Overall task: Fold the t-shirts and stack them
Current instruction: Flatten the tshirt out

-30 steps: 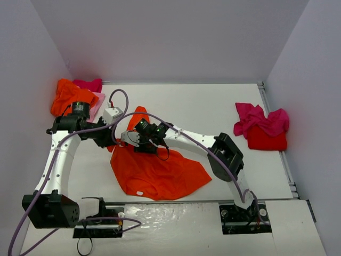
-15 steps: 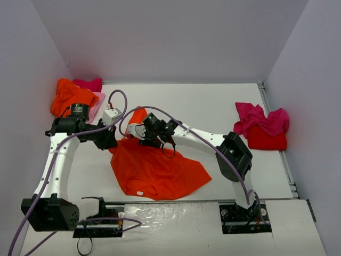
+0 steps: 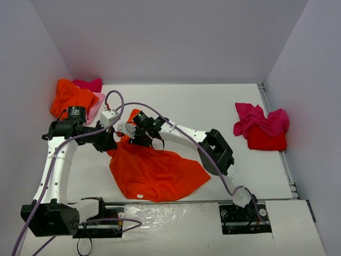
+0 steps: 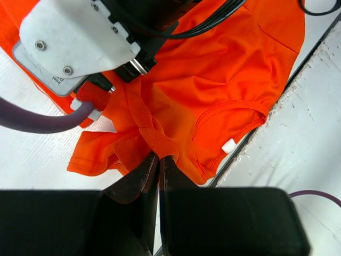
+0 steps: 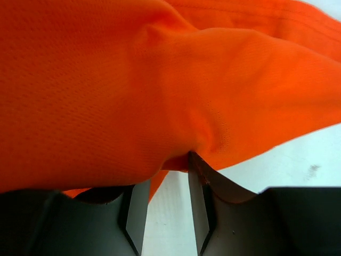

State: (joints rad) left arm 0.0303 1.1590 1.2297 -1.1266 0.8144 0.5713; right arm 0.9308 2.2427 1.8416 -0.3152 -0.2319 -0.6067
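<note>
White laminate makes up the desk (image 3: 213, 106). The biggest thing on it is the orange t-shirt (image 3: 154, 173), lying rumpled against the middle of the near edge. Its far part is raised off the surface where the two arms meet.

Two heaps sit apart from it. The left heap (image 3: 72, 98), in the far left corner, has crumpled orange over magenta and pale pink. The right heap (image 3: 261, 128), by the right edge, has magenta-pink slumped on red. The red piece lies squarer and may already be folded, though I cannot be sure. I judge most of the task is still to do, with the orange shirt the one in hand.

The left claw (image 4: 160, 156) is closed tight on a ridge of orange cloth near the collar (image 4: 229, 109). The right claw (image 5: 168, 168) pinches a bunched fold at its tips, with cloth draped across its camera. Holding two points close together like this probably serves to lift the shirt and draw it flat before a fold.

The small white neck tag (image 4: 229, 145) faces up at the collar, close to the desk's near edge.
</note>
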